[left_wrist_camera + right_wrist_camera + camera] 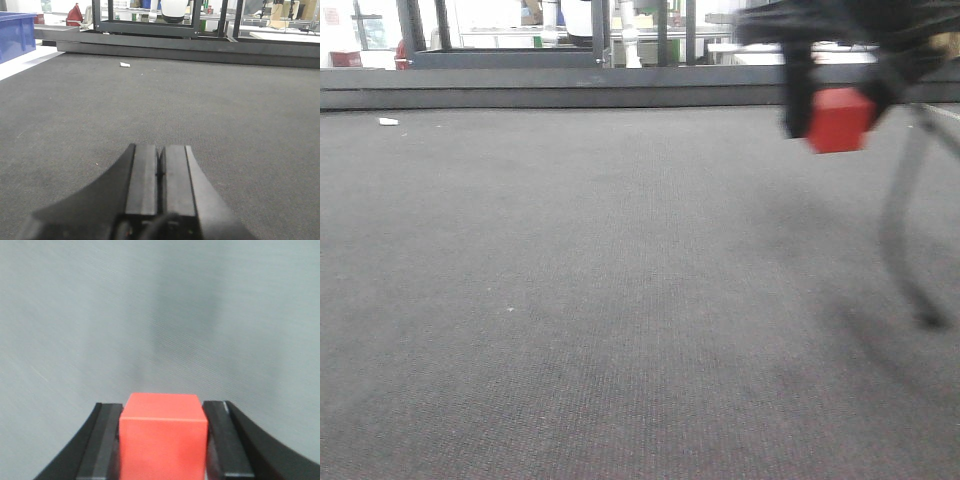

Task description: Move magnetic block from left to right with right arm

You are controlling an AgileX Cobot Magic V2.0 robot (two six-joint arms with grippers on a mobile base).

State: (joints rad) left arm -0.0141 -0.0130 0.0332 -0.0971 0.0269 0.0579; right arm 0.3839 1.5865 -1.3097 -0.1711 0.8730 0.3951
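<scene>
Getting straight to it: the red block is being pinched by the right gripper, with one black finger being pressed against each side face. In the front view the block is being shown in the upper right of the frame, lifted clear above the grey carpet and not touching it. Everything dark around it is being smeared by blur, so the arm's details can't be made out there. A thin dark strand is being seen curving down near the right edge, below the block, too blurred to name.

In the right wrist view the block is being shown at bottom centre, top and front faces both visible, with only blurred grey surface behind it.

The left gripper is being shown at bottom centre of the left wrist view, fingers pressed together with nothing between them. A white scrap is being seen lying on the carpet in the upper left, a blue bin at the left edge, and a dark metal frame along the top.
</scene>
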